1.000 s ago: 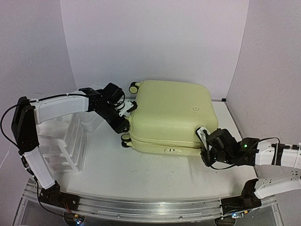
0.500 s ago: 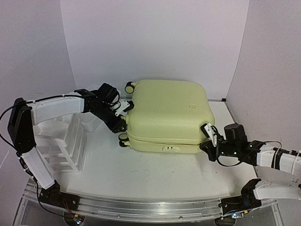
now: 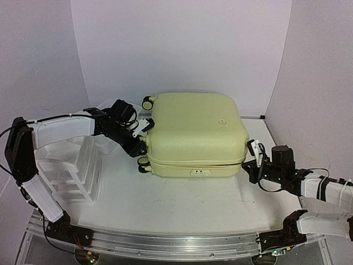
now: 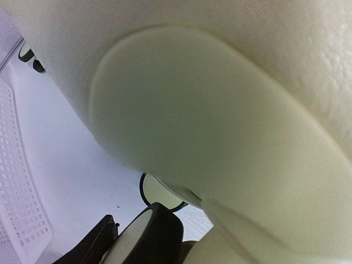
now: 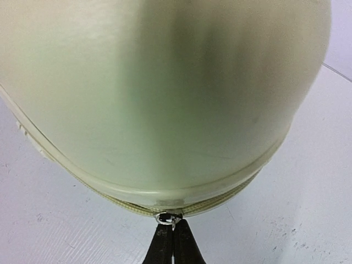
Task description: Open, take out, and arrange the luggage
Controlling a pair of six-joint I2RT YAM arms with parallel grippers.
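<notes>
Lying flat and partly unzipped at the middle of the counter (image 3: pixel 182 204), the luggage (image 3: pixel 193 132) has its pale yellow shell facing up and its wheels on its 9 o'clock side. One wheel (image 3: pixel 147 102) shows at the 10 o'clock corner and another wheel (image 3: pixel 143 163) at the 8 o'clock corner. The left pincer (image 3: pixel 138 135) sits between those two wheels, right against the 9 o'clock side of the case. Its own camera is filled by the yellow shell, and the pincer is grasping the case. The right pincer (image 3: pixel 251 159) is at the case's 4 o'clock corner, low over the counter. Seen from its wrist, its black fingertips (image 5: pixel 175 242) are clenched together on the small metal zipper pull (image 5: pixel 169 219), which hangs from the zip line running around the rounded corner. A white drawer organiser (image 3: pixel 71 171) stands well off toward 8 o'clock from the case, under the left arm, and a white mesh basket (image 3: pixel 105 141) sits just behind it, at 9 o'clock from the luggage
</notes>
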